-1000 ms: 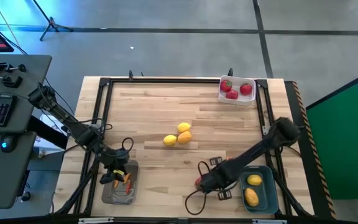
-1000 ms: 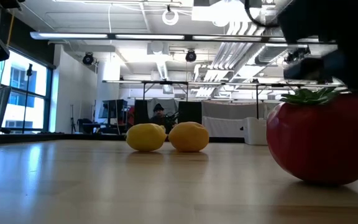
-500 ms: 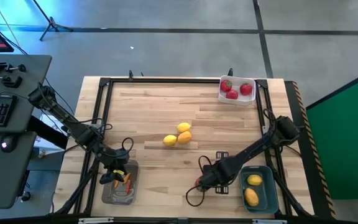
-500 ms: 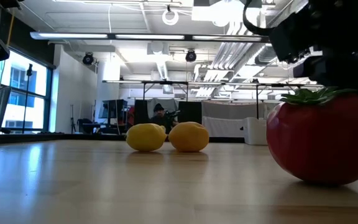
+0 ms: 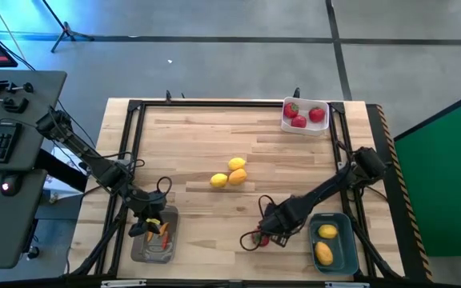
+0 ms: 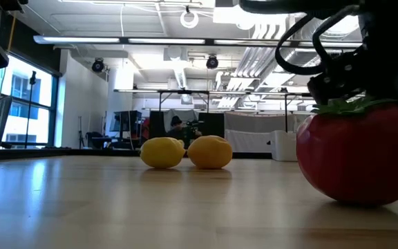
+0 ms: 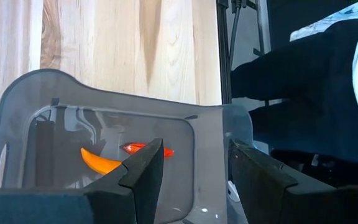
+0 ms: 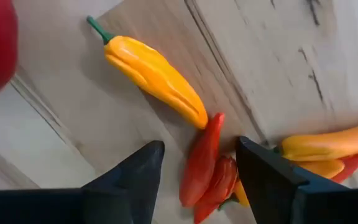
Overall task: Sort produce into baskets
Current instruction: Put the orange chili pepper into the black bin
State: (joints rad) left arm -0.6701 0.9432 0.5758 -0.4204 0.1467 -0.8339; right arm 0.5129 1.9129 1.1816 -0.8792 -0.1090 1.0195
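My right gripper (image 8: 197,171) hangs with its fingers spread and empty over the near right of the table, directly above a thin red pepper (image 8: 201,163) whose long axis runs roughly in line with the gap between the fingers. A yellow-orange pepper (image 8: 154,73) lies just beyond, touching its tip, with more peppers (image 8: 328,149) bunched alongside. I judge this arm about as near as my left gripper (image 7: 191,180), also open, over the flat grey tray (image 7: 36,99) at the near left.

Bright, even overhead light falls on the wooden table (image 5: 238,144), with only short, soft shadows under the lemons (image 5: 229,173). At table height, ceiling strip lights (image 6: 185,40) glare white and a window on the left glows blue. The near red fruit (image 6: 358,159) looks soft, and both wrist views are slightly blurred.
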